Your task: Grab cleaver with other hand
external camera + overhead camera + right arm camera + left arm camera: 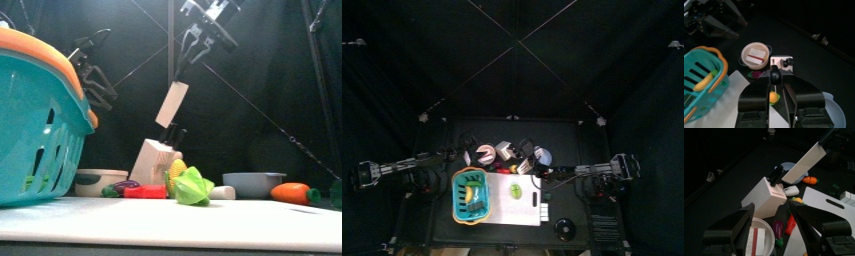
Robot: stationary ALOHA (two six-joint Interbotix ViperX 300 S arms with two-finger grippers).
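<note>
The cleaver (171, 104) has a white blade and a black handle. It hangs in the air above the white knife block (154, 160), blade tilted downward. My right gripper (198, 42) is shut on its handle from above. In the right wrist view the jaws (774, 95) are clamped on the black handle (774, 75). In the left wrist view the blade (808, 160) slants over the block (767, 198). My left gripper (774, 235) is open and empty, short of the cleaver and higher than the block. It also shows in the front view (88, 58).
A teal basket with an orange rim (40, 120) stands front left. A white cutting board (520, 203) lies beside it. Toy vegetables (191, 187), a grey bowl (254, 183), a white bowl (759, 235) and a cup (756, 52) crowd around the block.
</note>
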